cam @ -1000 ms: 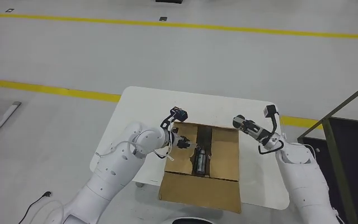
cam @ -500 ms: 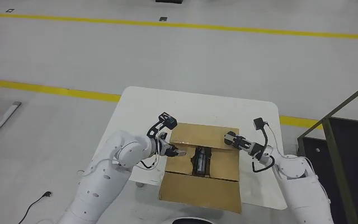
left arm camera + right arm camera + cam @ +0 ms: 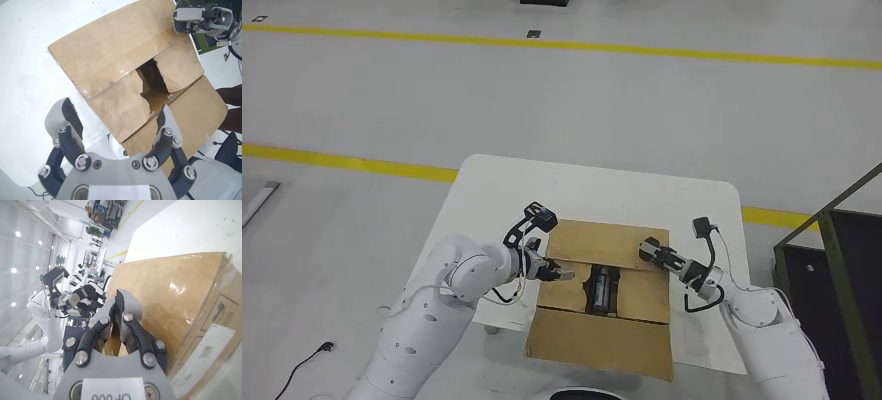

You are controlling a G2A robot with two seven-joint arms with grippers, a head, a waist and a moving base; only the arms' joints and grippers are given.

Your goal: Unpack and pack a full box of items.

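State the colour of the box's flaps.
Plain brown cardboard; the box shows best in the left wrist view.

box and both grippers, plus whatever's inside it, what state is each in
box: side and far flaps folded in, torn gap open in the middle
dark item: inside the box, seen through the gap
left gripper: open, above the box
right gripper: shut, at the box's top edge

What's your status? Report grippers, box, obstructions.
Left gripper open, over left side of box. Right gripper shut at its right edge. Side and far flaps down, centre gap showing a dark item. Torn inner flaps crowd the opening.
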